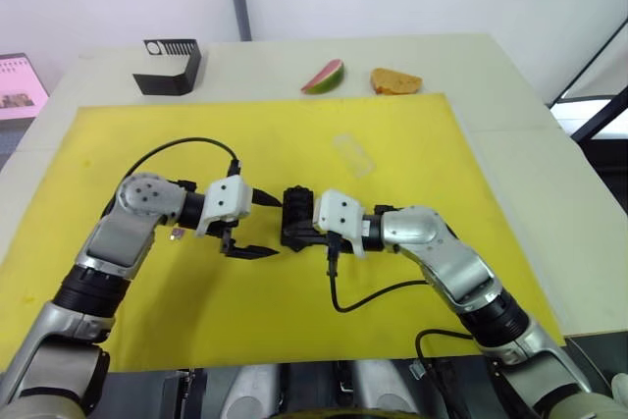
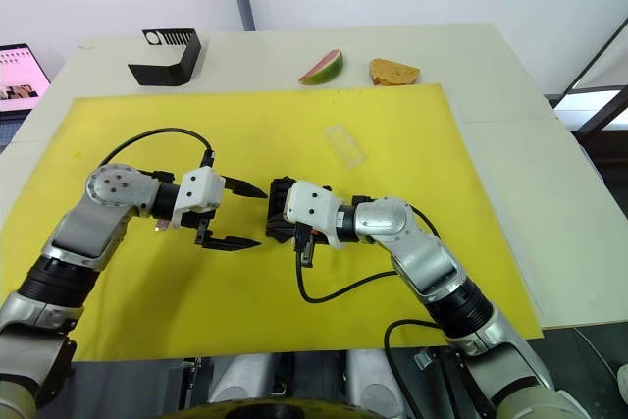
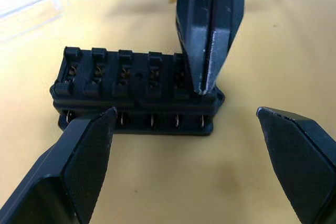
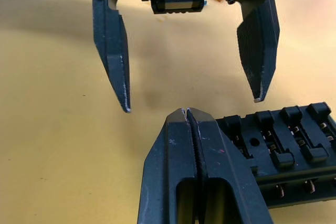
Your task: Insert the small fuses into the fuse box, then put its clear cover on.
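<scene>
- Fuse box (image 3: 137, 90): mid yellow mat (image 1: 412, 144), slots visibly empty, between the two grippers.
- Right gripper (image 4: 187, 113): fingers pressed together, tips resting on one end of the box.
- Left gripper (image 1: 265, 226): fingers spread wide, just beside the box.
- Clear cover (image 2: 345, 145): farther back on the mat.
- One small fuse (image 1: 178, 234): under the left arm.
- Black vented holder (image 1: 169, 66), fruit slice (image 1: 323, 77), bread piece (image 1: 394, 80): table's far edge; no legible writing.

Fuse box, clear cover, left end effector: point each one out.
fuse box (image 3: 137, 92): left wrist view, its slotted top face.
clear cover (image 2: 345, 145): right eye view, its middle.
left end effector (image 1: 265, 227): left eye view, midway between its open fingertips.
</scene>
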